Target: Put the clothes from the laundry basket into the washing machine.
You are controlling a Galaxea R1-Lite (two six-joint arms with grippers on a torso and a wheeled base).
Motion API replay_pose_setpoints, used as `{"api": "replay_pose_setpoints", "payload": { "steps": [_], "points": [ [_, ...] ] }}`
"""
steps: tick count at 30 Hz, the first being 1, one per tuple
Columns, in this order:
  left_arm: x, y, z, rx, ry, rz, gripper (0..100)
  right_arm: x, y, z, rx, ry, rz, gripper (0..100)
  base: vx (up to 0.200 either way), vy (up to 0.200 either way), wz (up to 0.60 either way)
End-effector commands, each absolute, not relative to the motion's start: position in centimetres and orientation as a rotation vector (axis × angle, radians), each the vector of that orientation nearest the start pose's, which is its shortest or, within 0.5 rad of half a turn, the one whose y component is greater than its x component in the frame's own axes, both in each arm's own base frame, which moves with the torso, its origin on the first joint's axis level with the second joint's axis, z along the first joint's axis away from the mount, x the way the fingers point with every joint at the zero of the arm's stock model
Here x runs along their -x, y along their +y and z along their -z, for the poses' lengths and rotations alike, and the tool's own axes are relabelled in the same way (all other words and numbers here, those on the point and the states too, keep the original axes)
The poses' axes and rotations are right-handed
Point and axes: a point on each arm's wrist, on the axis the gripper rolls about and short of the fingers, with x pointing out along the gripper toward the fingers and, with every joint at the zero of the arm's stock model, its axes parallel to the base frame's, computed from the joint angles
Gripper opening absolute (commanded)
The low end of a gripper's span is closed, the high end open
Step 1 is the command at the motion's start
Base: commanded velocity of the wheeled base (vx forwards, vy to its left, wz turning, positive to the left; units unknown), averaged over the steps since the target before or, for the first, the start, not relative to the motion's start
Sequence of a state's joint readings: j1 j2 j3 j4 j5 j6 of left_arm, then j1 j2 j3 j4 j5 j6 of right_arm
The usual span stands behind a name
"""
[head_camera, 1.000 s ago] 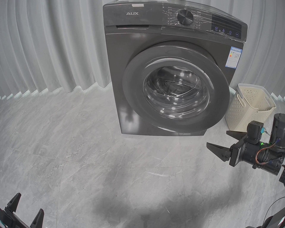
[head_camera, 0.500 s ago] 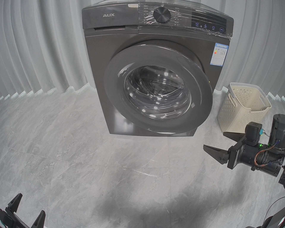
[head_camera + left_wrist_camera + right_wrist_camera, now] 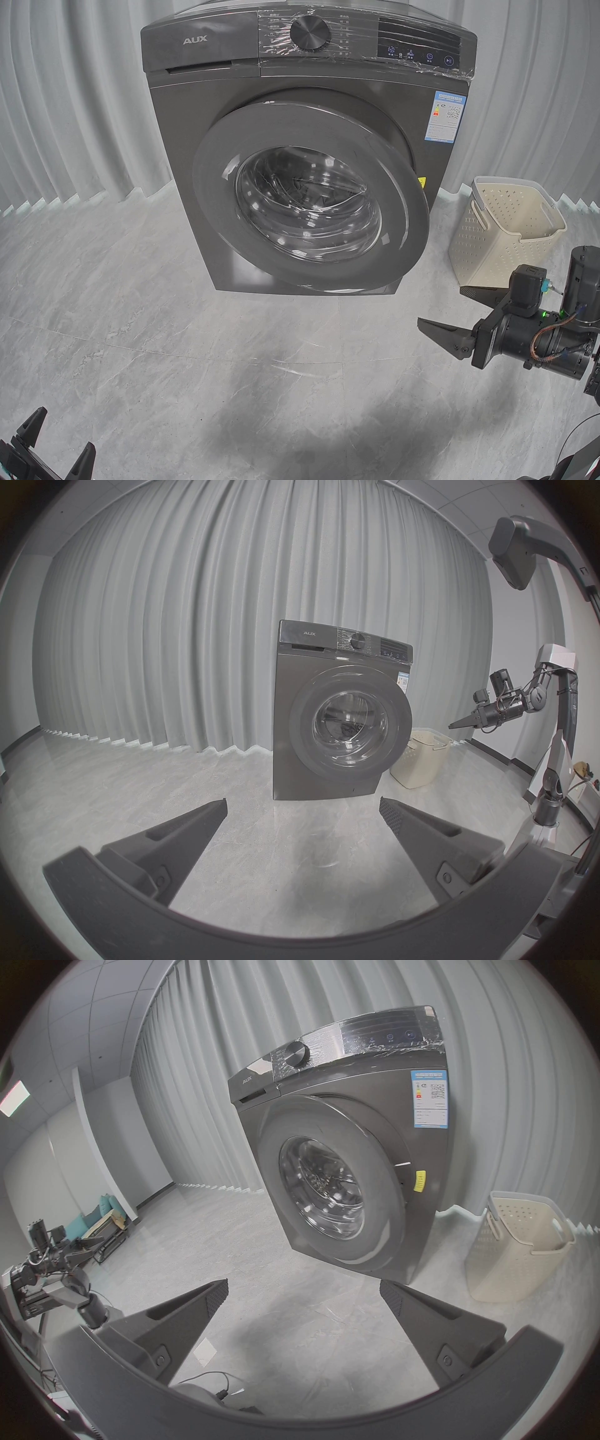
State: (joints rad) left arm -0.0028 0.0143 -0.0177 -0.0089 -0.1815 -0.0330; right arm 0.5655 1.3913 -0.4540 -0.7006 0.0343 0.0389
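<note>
A dark grey washing machine [image 3: 300, 156] stands on the floor against a curtain. Its round glass door [image 3: 309, 203] seems to stand slightly off the front on the right side. Close to the machine's right side sits a cream perforated laundry basket [image 3: 506, 231]; the part of its inside that I see holds no clothes. My right gripper [image 3: 449, 308] hangs open and empty in front of the basket, pointing left. At the lower left, high above the floor, my left gripper [image 3: 62, 431] is open and empty. Both appear again beyond the left gripper's [image 3: 303, 804] fingers: machine [image 3: 340, 711], basket [image 3: 420, 758].
A pale pleated curtain [image 3: 75, 106] runs along the wall behind the machine. The grey marble-look floor [image 3: 187, 350] lies bare between me and the machine. In the right wrist view the machine [image 3: 350, 1166] and basket [image 3: 519, 1247] lie beyond the right gripper [image 3: 303, 1285].
The whole head view has shifted: the machine and basket now sit further left and look larger, so the camera has moved. Both grippers stay open and empty.
</note>
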Motion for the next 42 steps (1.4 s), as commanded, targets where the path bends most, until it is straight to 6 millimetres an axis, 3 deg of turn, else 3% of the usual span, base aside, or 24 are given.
{"api": "replay_pose_setpoints", "payload": {
  "steps": [1,11,17,20,24,25,27,30,36,40,41,42],
  "points": [
    [2.5,-0.4,-8.1,0.030,-0.023,0.184,100,-17.5,11.7,-17.5,0.027,0.245,-0.613,100,0.200,0.000,0.00],
    [2.5,-0.4,-8.1,0.031,-0.023,0.184,100,-17.4,12.9,-17.0,0.037,0.269,-0.678,100,0.200,0.000,0.00],
    [2.5,-0.4,-8.1,0.031,-0.023,0.184,100,-18.8,14.5,-16.7,0.034,0.236,-0.712,100,0.200,0.000,0.00],
    [2.5,-0.4,-8.1,0.033,-0.023,0.185,100,-21.5,15.9,-16.7,0.025,0.202,-0.679,100,0.200,0.000,0.00],
    [2.5,-0.4,-8.1,0.033,-0.023,0.185,100,-25.6,15.4,-17.5,0.012,0.124,-0.546,100,0.200,0.000,0.00],
    [2.5,-0.4,-8.1,0.033,-0.023,0.185,100,-25.6,15.4,-17.5,0.012,0.124,-0.546,100,0.200,0.000,0.00],
    [2.5,-0.4,-8.1,0.031,-0.023,0.184,100,-27.7,15.0,-18.5,-0.006,0.051,-0.490,100,0.100,0.000,0.00],
    [2.5,-0.4,-8.1,0.036,-0.024,0.185,100,-28.4,14.4,-19.3,-0.019,0.012,-0.459,100,0.000,0.000,0.00],
    [2.5,-0.4,-8.1,0.042,-0.025,0.183,100,-27.1,13.7,-20.1,-0.020,-0.008,-0.460,100,0.000,0.000,0.00],
    [2.5,-0.4,-8.1,0.042,-0.025,0.183,100,-21.7,13.6,-19.1,-0.008,0.042,-0.593,100,0.000,0.000,0.00],
    [2.5,-0.4,-8.1,0.042,-0.025,0.183,100,-21.2,13.7,-19.1,-0.008,0.042,-0.607,100,0.000,0.000,0.00],
    [2.5,-0.4,-8.1,0.042,-0.025,0.183,100,-18.9,13.5,-19.0,-0.011,0.042,-0.676,100,0.000,0.000,0.00]
  ]
}}
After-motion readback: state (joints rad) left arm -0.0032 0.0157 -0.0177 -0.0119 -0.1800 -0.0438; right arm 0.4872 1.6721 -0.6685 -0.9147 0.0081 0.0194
